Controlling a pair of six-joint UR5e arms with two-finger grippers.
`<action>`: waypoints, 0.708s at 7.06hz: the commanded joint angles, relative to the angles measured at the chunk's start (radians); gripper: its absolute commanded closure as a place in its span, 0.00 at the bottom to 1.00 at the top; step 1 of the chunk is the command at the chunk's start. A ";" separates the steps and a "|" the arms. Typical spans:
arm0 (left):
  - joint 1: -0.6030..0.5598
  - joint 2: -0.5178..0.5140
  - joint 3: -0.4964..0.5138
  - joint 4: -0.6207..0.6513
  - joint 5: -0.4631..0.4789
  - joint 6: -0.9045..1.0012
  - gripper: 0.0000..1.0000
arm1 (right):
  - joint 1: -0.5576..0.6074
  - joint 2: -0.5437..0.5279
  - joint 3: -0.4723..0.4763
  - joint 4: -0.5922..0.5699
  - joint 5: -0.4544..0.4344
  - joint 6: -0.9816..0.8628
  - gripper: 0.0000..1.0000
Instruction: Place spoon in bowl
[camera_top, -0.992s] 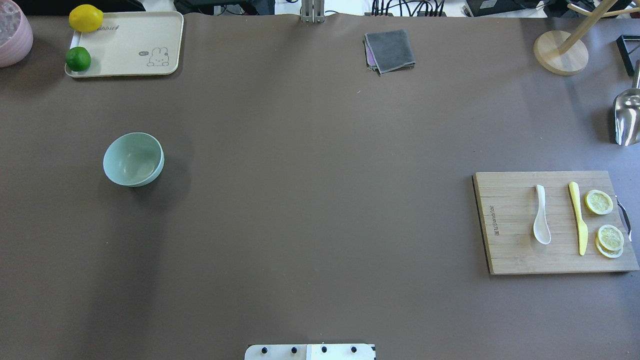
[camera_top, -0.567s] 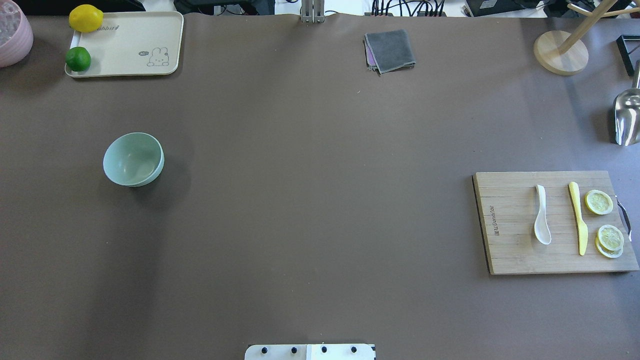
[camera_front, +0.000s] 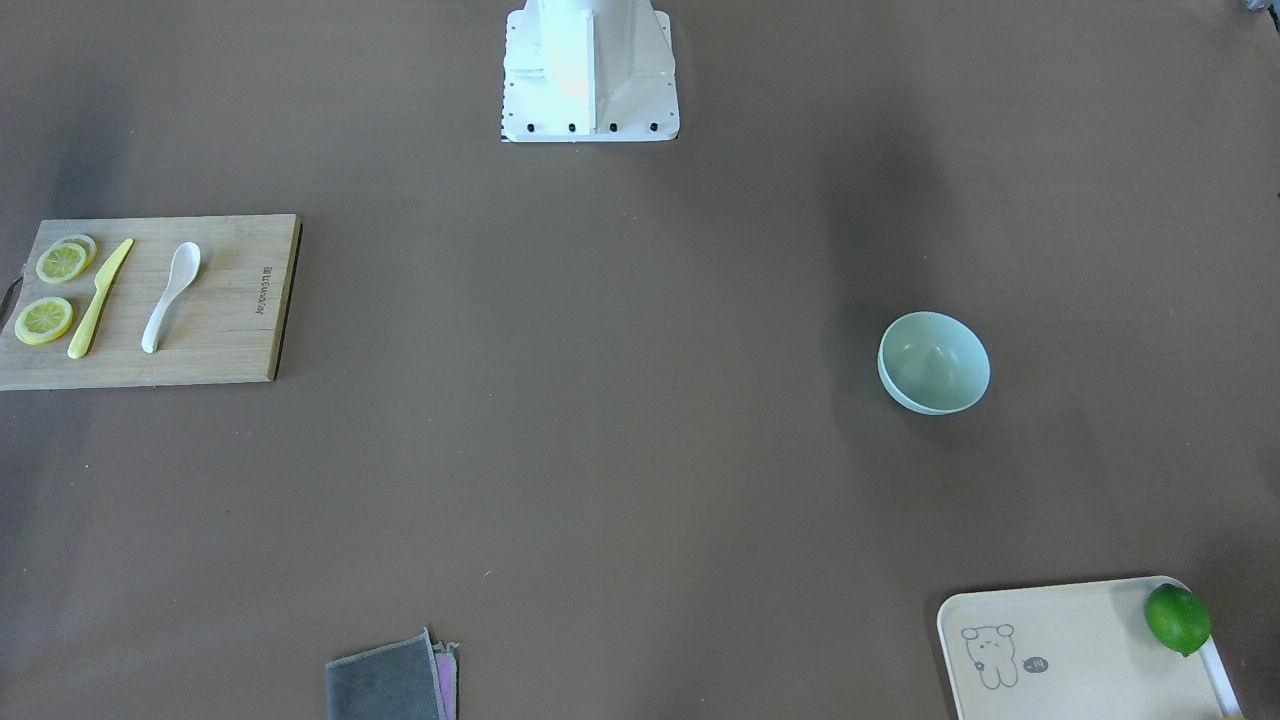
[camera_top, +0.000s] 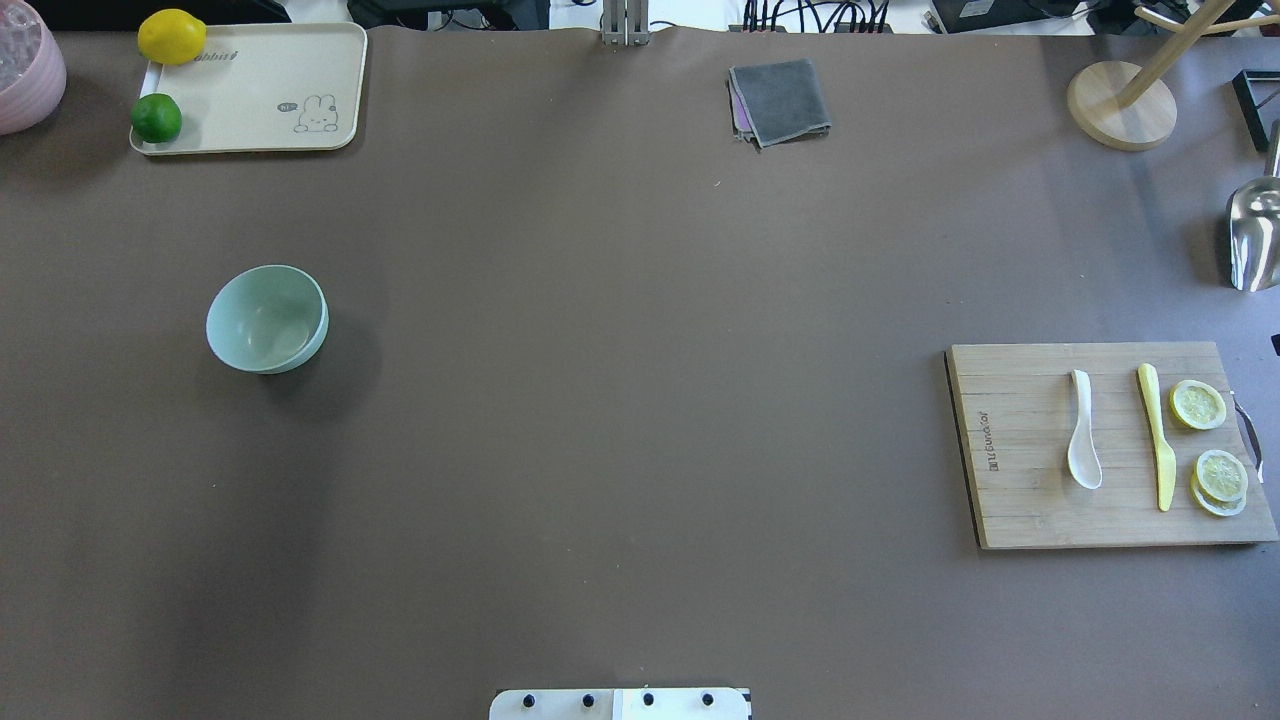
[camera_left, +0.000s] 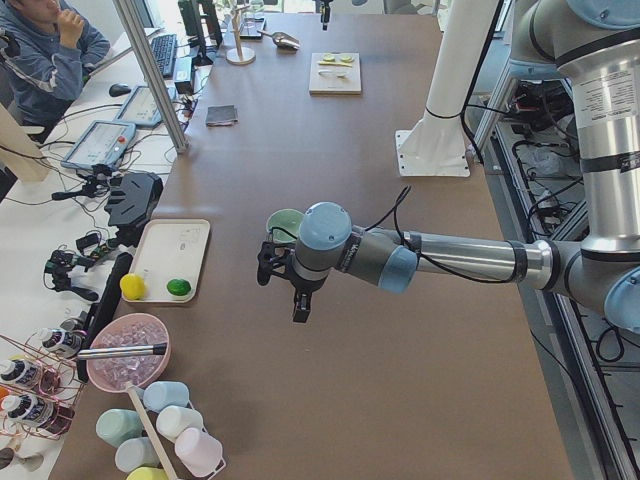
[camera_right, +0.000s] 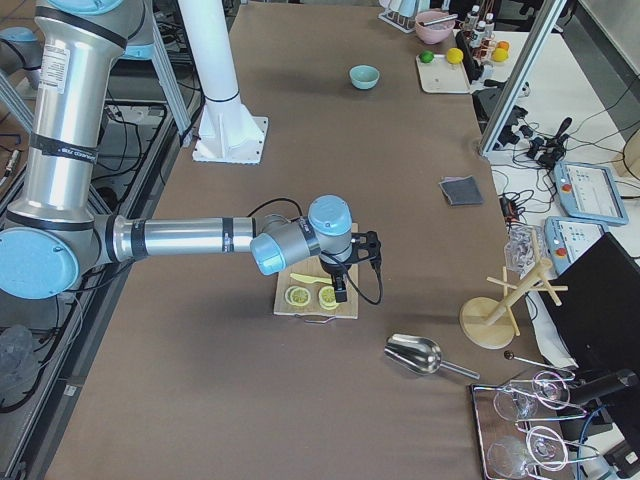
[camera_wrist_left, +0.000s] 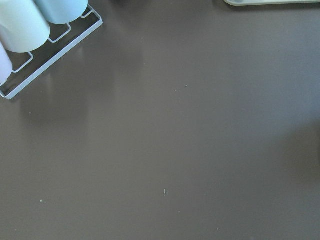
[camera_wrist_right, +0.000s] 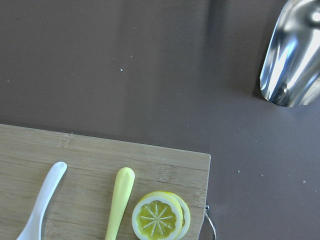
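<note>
The white spoon (camera_top: 1082, 440) lies on a wooden cutting board (camera_top: 1010, 500) at the right, scoop toward the robot; it also shows in the front view (camera_front: 168, 295) and right wrist view (camera_wrist_right: 42, 200). The mint-green bowl (camera_top: 265, 318) stands empty at the left, also in the front view (camera_front: 933, 362). My left gripper (camera_left: 298, 308) shows only in the exterior left view, hanging above the table in front of the bowl; I cannot tell its state. My right gripper (camera_right: 340, 292) shows in the exterior right and left views, above the board's outer end; I cannot tell its state.
A yellow knife (camera_top: 1155, 440) and lemon slices (camera_top: 1198, 404) lie beside the spoon. A metal scoop (camera_top: 1255, 235), wooden stand (camera_top: 1120, 105), grey cloth (camera_top: 780, 100) and tray (camera_top: 260, 100) with lemon and lime sit along the far side. A cup rack (camera_wrist_left: 30, 30) is under the left wrist.
The spoon, bowl and board have not moved. A small dark sliver now shows at the overhead view's right edge, just above the board.
</note>
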 joint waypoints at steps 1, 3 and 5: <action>0.220 -0.095 0.004 -0.094 0.063 -0.288 0.05 | -0.045 0.020 0.025 0.001 -0.005 0.041 0.00; 0.330 -0.228 0.091 -0.094 0.083 -0.298 0.08 | -0.059 0.026 0.029 -0.001 -0.005 0.046 0.00; 0.460 -0.313 0.157 -0.100 0.209 -0.327 0.10 | -0.106 0.030 0.043 0.001 -0.001 0.108 0.00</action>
